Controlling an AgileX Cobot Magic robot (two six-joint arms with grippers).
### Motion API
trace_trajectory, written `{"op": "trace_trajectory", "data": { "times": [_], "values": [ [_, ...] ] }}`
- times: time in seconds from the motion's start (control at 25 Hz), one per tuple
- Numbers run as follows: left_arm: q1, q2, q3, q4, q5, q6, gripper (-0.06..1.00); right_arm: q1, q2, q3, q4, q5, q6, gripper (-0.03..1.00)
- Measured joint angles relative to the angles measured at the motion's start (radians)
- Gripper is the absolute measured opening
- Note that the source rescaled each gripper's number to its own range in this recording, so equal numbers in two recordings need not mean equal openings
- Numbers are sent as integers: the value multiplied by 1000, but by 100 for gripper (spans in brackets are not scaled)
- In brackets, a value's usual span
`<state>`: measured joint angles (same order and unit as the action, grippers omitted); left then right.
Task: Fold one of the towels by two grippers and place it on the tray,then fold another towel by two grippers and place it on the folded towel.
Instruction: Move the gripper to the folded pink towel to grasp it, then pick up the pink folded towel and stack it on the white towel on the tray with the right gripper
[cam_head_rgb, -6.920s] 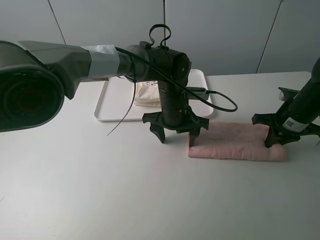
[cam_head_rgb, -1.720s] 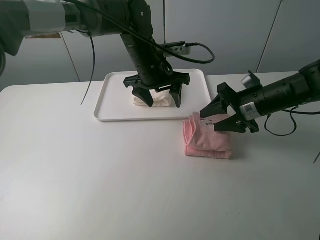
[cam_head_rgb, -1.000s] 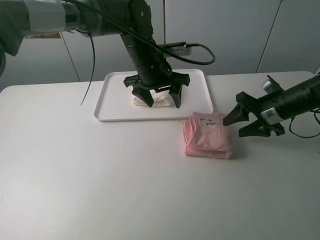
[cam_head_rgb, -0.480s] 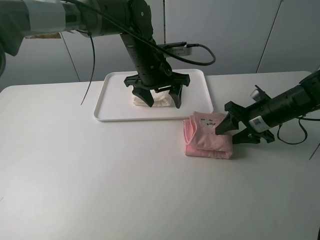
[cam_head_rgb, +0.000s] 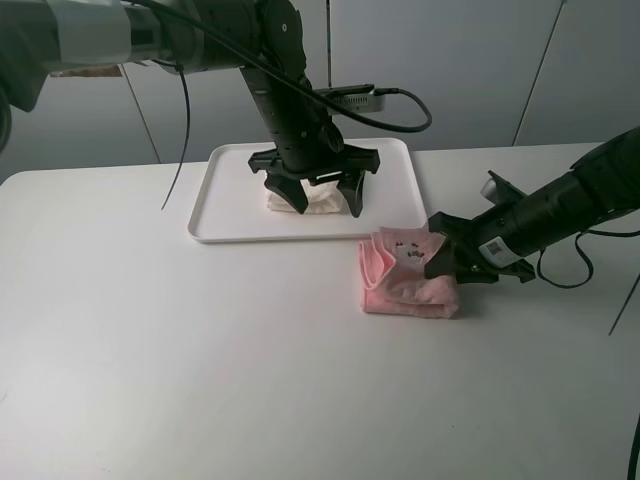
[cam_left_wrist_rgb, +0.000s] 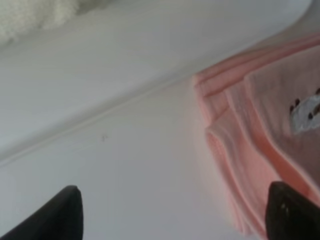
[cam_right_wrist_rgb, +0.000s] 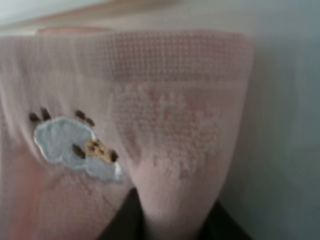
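Pink terry is what you are dealing with: the pink towel (cam_head_rgb: 410, 284) is lying folded on the desk (cam_head_rgb: 200, 370), just beside the tray (cam_head_rgb: 232, 190) but outside it. Judging by its bulging layers, it is soft, light and floppy, so it is likely to sag or unfold if you are pinching only the top ply; you would do best taking hold across the whole stack at the folded edge. Your right pincer (cam_head_rgb: 447, 262) is pressing into the towel's right edge, and the right wrist view is showing cloth (cam_right_wrist_rgb: 165, 130) bunching between the dark fingers, so it appears to be gripping the towel, though the hold is looking shallow. Your left pincer (cam_head_rgb: 311, 192) is hanging spread over the tray with nothing between its fingers. Inside the tray the white towel (cam_head_rgb: 317, 201) is sitting folded, directly beneath that pincer, and nothing else is showing in there.
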<state>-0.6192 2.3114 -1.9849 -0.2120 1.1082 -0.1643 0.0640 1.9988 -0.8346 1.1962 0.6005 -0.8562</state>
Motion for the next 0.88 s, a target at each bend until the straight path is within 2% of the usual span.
{"op": "trace_trajectory", "data": {
  "times": [0.04,0.08,0.32,0.44,0.56,0.76,0.88],
  "values": [
    [0,0,0,-2,7,6,95,2,0,0,0,0,0,12],
    [0,0,0,-2,9,13,95,4,0,0,0,-2,-2,9],
    [2,0,0,-14,28,64,95,4,0,0,0,19,-23,9],
    [16,0,0,-58,72,150,95,4,0,0,0,79,-41,9],
    [54,-4,0,-94,97,191,95,4,0,-20,0,162,-53,9],
    [153,-42,0,-102,104,288,95,4,0,-113,0,311,-46,9],
    [210,-74,0,-106,104,324,95,4,0,-208,-6,392,1,9]
  ]
}}
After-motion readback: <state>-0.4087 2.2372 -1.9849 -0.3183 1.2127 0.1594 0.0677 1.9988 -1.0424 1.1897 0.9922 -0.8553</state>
